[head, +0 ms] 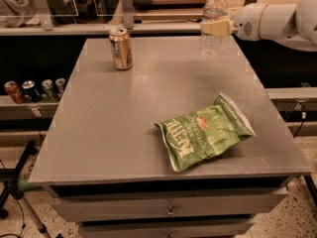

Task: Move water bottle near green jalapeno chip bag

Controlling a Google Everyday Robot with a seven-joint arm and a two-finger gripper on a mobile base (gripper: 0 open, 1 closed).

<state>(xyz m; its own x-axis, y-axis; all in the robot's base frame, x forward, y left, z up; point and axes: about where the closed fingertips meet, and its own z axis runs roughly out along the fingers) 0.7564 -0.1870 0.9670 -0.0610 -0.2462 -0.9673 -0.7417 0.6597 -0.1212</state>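
Camera view, nearest first: drawer fronts (171, 212) under the table edge, low in frame. Above them the gray table (114, 133).

Chip bag (204, 133) lies flat on the near-right part of the top. It's green w/ white lettering and a small red-orange logo, one corner pointing toward the far right. Nothing's touching it.

Off to the left, below table level, a row of small cans (32, 89) stands on a low shelf, sep. from the table.

Moving back: gold can (121, 48) is upright at the far left of the top, well apart from the bag.

Far right corner is where the action is. Water bottle (212, 44) is upright, clear, white cap on top, base over the tabletop near the far edge. The base is just off the surface. It's well apart from the bag, approx. level w/ the gold can across the width of the table.

Gripper (208, 28) comes in from the right at the bottle's upper body. Its beige fingers (220, 27) are clamped on the bottle, one running across the front. White arm (277, 21) runs out of frame at the right.

Behind all that, a rail and shelving, dim.
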